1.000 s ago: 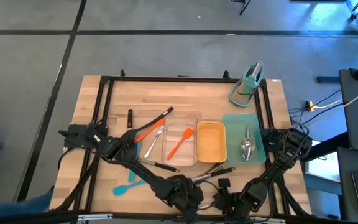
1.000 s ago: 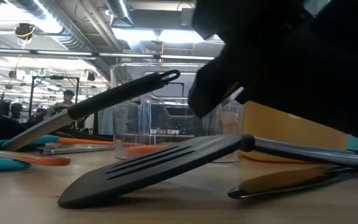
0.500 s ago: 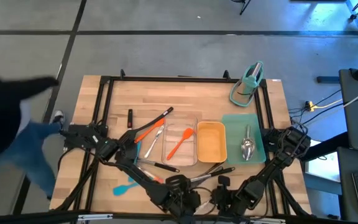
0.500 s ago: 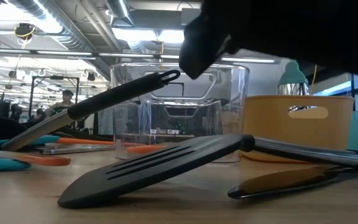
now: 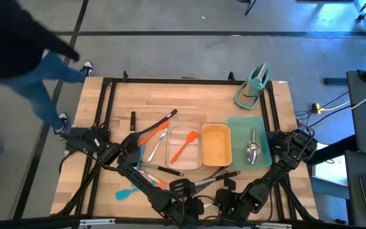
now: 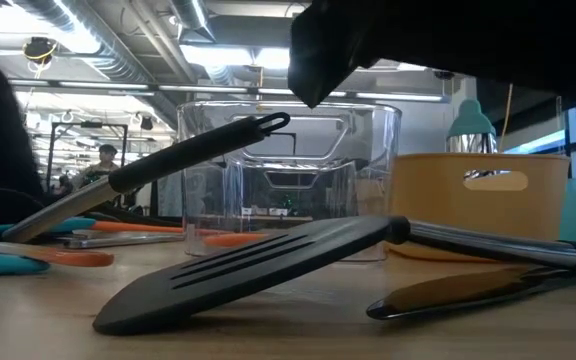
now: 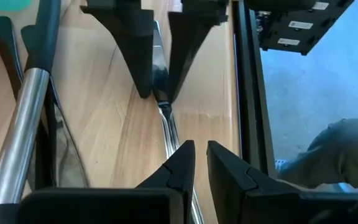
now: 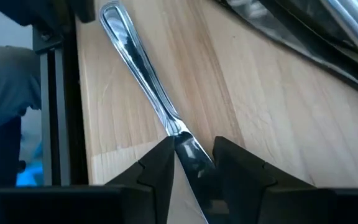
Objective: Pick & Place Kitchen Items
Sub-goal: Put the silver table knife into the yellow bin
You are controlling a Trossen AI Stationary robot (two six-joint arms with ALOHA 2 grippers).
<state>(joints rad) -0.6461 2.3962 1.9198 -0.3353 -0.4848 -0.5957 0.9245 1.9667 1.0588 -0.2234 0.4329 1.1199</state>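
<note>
Person (image 5: 18,38) has walked up past the far-left corner, well left of the clear tray (image 5: 178,124); off the table, no conflict.

Left claw (image 7: 201,149) has pulled back a bit, now at the near edge just in front of the clear tray. Its opening hasn't changed: fingers nearly together above the knife (image 7: 160,68) handle, nothing in the gap. I read that as holding nothing.

The turner (image 5: 180,186) lies flat in front of the clear tray, untouched.

Right claw (image 8: 194,149) is the real change. It's been closing over the last second and now straddles the other end of the same knife, fingers either side, not yet clamped. It sits just right of my left claw, in front of the yellow-orange bin.

Knife lies flat on the wood at the near edge, between both claws.

Meaning: only the right claw is at the knife, probably to lift a flat, thin piece off the board. Not picked yet. The orange spatula (image 5: 184,147) is already in the clear tray.
</note>
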